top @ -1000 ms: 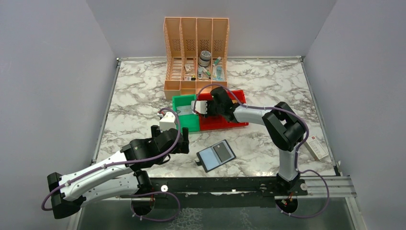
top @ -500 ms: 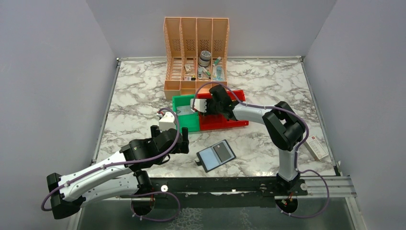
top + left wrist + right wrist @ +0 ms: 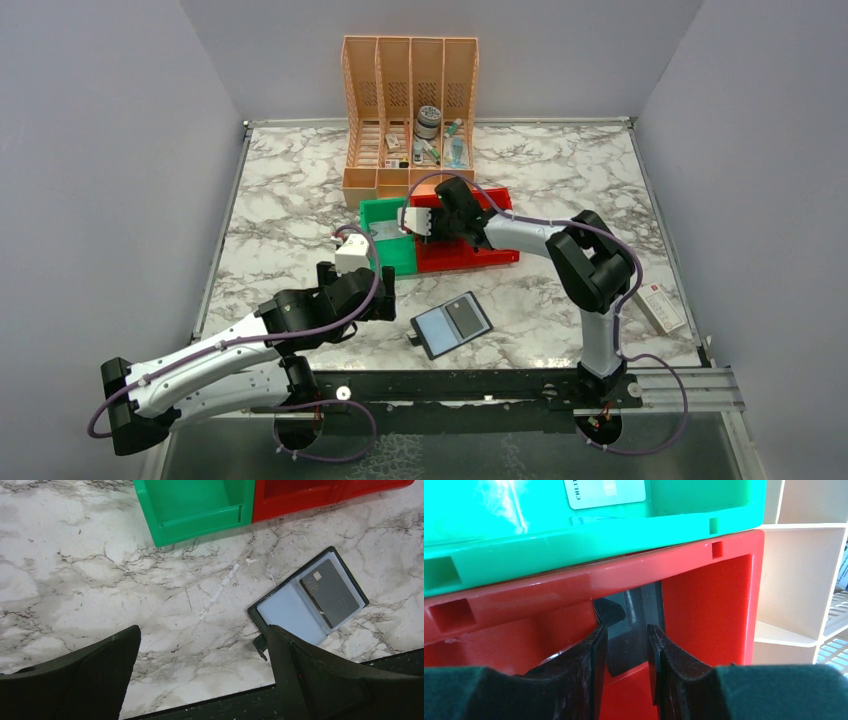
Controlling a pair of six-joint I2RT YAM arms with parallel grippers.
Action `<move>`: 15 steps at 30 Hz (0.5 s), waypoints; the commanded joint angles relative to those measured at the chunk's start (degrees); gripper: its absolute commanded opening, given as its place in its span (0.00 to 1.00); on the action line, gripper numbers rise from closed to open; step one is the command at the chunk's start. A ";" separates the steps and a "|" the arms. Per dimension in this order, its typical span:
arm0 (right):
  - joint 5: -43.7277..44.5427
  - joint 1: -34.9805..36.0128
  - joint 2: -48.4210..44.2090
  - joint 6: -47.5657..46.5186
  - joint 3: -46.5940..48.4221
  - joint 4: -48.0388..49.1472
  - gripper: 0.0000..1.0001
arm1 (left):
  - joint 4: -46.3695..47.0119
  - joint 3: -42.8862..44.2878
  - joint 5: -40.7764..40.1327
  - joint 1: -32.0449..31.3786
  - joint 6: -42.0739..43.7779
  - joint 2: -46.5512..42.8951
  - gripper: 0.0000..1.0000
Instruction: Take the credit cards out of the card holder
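The black card holder [image 3: 451, 324] lies open on the marble near the front edge, pale blue lining up, with a dark grey credit card [image 3: 330, 592] in its right half [image 3: 280, 612]. My left gripper [image 3: 202, 645] hangs open just left of it, holding nothing. Over the left end of the red bin [image 3: 480, 250], my right gripper [image 3: 628, 645] has its jaws a little apart. Another dark card [image 3: 631, 625] leans against the bin's wall just past the fingertips, not pinched. A pale card [image 3: 605, 491] lies in the green bin [image 3: 400, 258].
The green bin [image 3: 195, 510] and the red bin [image 3: 310, 500] stand side by side behind the holder. An orange file organiser [image 3: 410, 110] with small items is at the back. A white box [image 3: 662, 308] lies at the right edge. A black rail runs along the table's front.
My right gripper's jaws have parted slightly over the red bin and the wrist has hardly moved. The left arm has hardly moved.
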 commanded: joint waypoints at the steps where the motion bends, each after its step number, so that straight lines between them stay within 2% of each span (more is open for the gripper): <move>1: -0.40 0.13 -1.79 2.87 0.75 2.94 0.36 | 0.52 -0.56 -0.75 -0.11 0.44 0.01 0.99; 6: -1.32 0.12 -11.70 13.83 -4.84 12.96 0.40 | 3.75 -1.91 -1.34 -0.01 -0.65 -1.72 0.99; 11: 5.60 0.00 -25.87 44.95 -18.40 24.95 0.41 | 14.04 -4.91 4.07 -0.03 -2.92 -4.05 0.99; 13: 6.28 0.00 -31.86 57.22 -24.32 24.40 0.41 | 18.90 -6.83 7.39 -0.01 -3.25 -4.01 0.99; 15: 8.31 -0.01 -36.35 69.22 -28.61 19.56 0.39 | 23.74 -8.46 11.83 -0.02 -2.83 -3.03 0.99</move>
